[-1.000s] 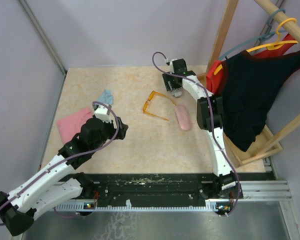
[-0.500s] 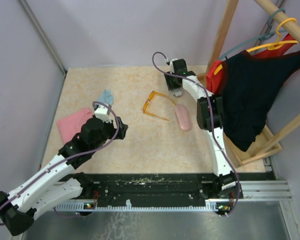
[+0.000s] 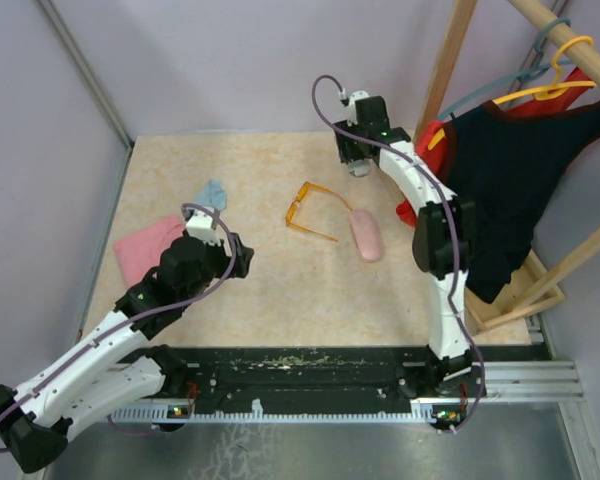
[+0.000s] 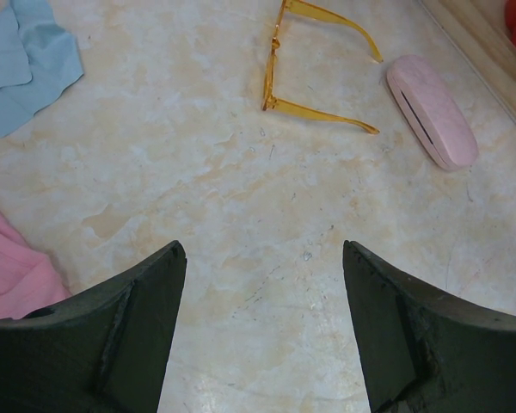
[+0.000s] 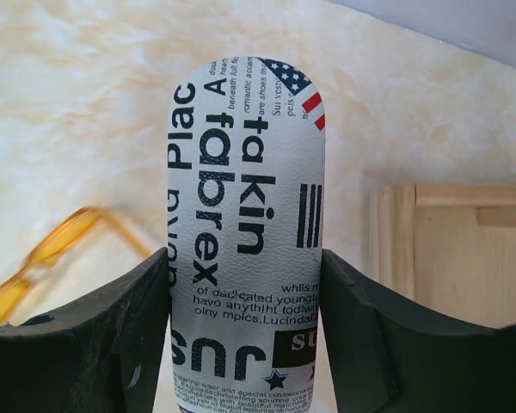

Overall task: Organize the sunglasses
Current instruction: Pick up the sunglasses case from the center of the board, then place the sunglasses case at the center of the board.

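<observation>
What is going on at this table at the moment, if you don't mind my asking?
The right end effector grips a black-and-white printed case, held at the far side of the table. The left end effector hovers open and empty above the table. The orange sunglasses lie unfolded beside the pink case, not yet put away.

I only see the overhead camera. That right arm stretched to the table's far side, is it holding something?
Observer: Yes. Its wrist camera shows the right gripper clamped on a white case printed with black lettering.
Visitor: And the left one?
Observer: The left gripper is open, nothing between its fingers.
Visitor: Is the pink thing a case too?
Observer: Yes, the pink oblong case has a dark seam line along its length.
</observation>
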Robot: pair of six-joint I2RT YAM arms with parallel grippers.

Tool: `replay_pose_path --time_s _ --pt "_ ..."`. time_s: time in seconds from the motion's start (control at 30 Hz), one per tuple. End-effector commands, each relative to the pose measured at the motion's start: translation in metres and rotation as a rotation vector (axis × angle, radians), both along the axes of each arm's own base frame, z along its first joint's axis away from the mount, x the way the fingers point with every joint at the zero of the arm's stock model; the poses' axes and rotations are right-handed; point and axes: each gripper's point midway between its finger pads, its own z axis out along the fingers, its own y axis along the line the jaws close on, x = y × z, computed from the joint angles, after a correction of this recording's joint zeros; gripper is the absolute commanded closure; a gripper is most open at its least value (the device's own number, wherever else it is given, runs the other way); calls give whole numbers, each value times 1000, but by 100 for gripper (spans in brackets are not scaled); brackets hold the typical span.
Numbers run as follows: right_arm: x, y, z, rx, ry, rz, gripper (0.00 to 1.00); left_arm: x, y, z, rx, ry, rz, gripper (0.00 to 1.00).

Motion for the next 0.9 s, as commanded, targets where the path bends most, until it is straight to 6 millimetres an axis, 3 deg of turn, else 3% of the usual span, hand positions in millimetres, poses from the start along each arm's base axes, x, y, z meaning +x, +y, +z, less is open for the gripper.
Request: replay_pose_path --time_s 0.0,0.13,0.17,0.2,0.47,0.67,0.87 --pt "-60 47 121 174 -183 145 51 -1 5 13 -49 -25 30 21" --pt "-127 77 137 357 -181 283 55 -3 6 16 -82 -38 37 21" --pt "-147 83 133 408 -163 319 56 -4 7 17 -86 -40 38 21" --pt "-167 88 150 469 -189 362 56 -4 7 18 -91 -44 39 21" --pt "-280 131 153 702 -125 627 57 -6 13 25 -130 -75 65 21" --pt "-332 158 123 721 -59 713 58 -10 12 25 -163 -79 53 22" --pt "-356 172 92 728 -20 711 59 -15 9 17 -192 -53 41 22"
